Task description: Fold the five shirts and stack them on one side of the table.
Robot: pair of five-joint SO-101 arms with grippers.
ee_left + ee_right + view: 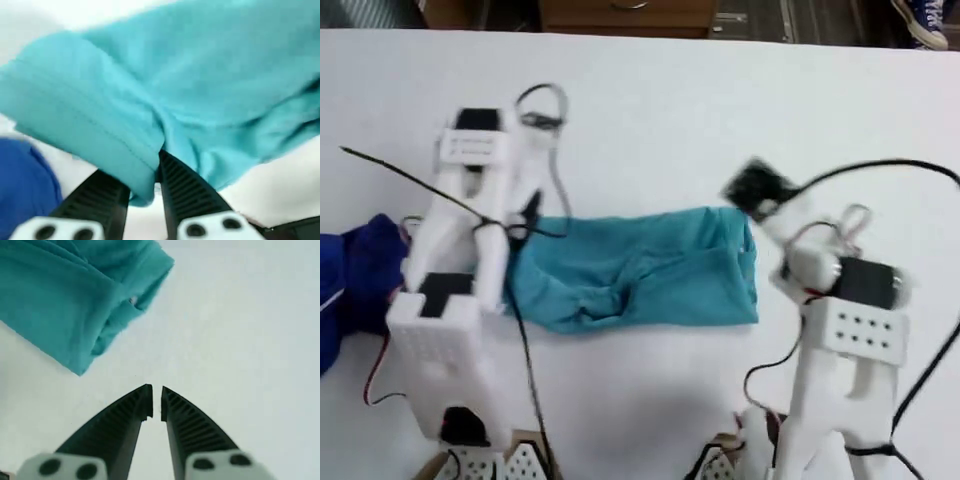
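The teal shirt (640, 270), bunched mid-table, is pinched at its left edge by the left gripper (146, 176), while the right gripper (156, 396) is slightly open, empty, beside its right end.

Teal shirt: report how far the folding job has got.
Done: nothing stacked; a blue shirt lies bunched on the table. In hand: the teal shirt, partly folded, its end pinched by the left gripper; right gripper slightly open, empty, beside it. Left: finishing this fold, stacking.
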